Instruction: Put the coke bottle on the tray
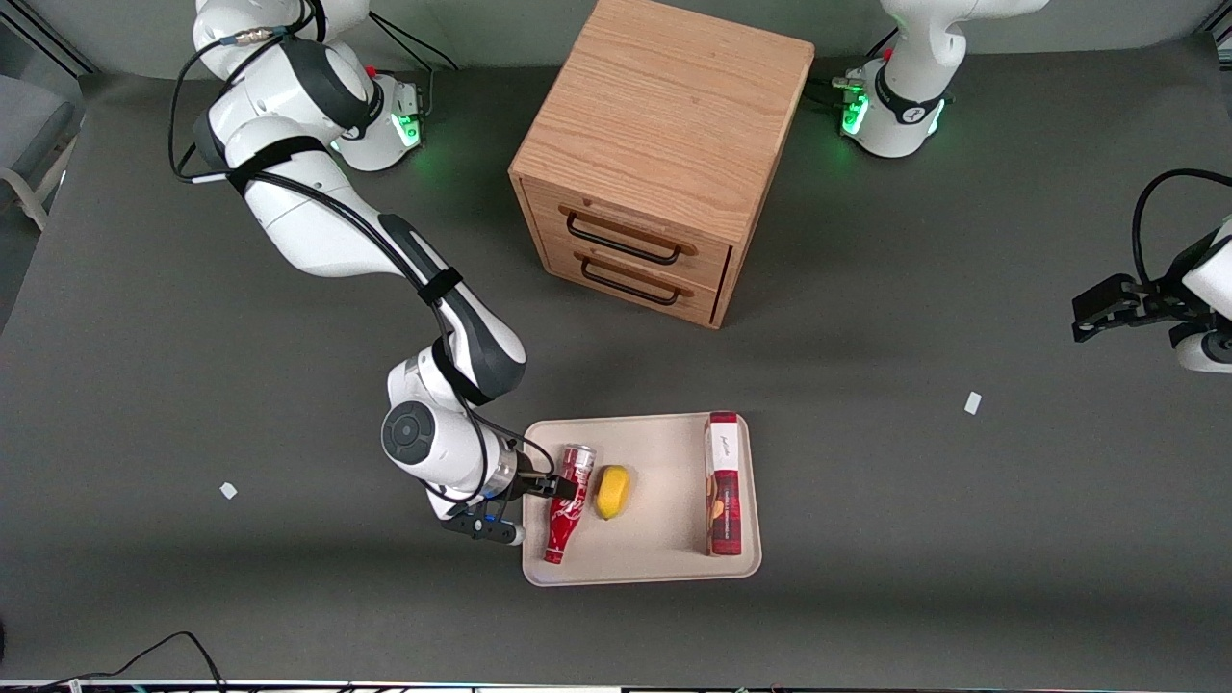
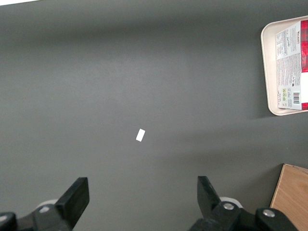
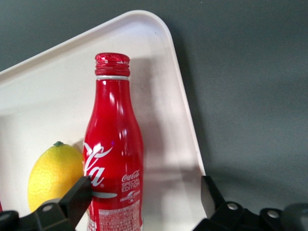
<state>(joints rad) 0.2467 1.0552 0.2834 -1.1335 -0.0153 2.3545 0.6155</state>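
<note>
The red coke bottle (image 1: pixel 568 502) lies on its side on the beige tray (image 1: pixel 664 558), near the tray's edge toward the working arm, with its neck pointing toward the front camera. It fills the right wrist view (image 3: pixel 114 159), lying on the tray (image 3: pixel 163 101). My right gripper (image 1: pixel 561 488) is low over the bottle's body. It is open (image 3: pixel 144 197): one finger (image 3: pixel 79 195) is at the bottle's side, the other finger (image 3: pixel 208 192) stands well apart from it over the tray's rim.
A yellow lemon (image 1: pixel 612 491) lies on the tray beside the bottle (image 3: pixel 53 173). A tall red snack box (image 1: pixel 723 484) lies along the tray's edge toward the parked arm. A wooden two-drawer cabinet (image 1: pixel 664 154) stands farther from the camera. Small white scraps (image 1: pixel 973 402) lie on the table.
</note>
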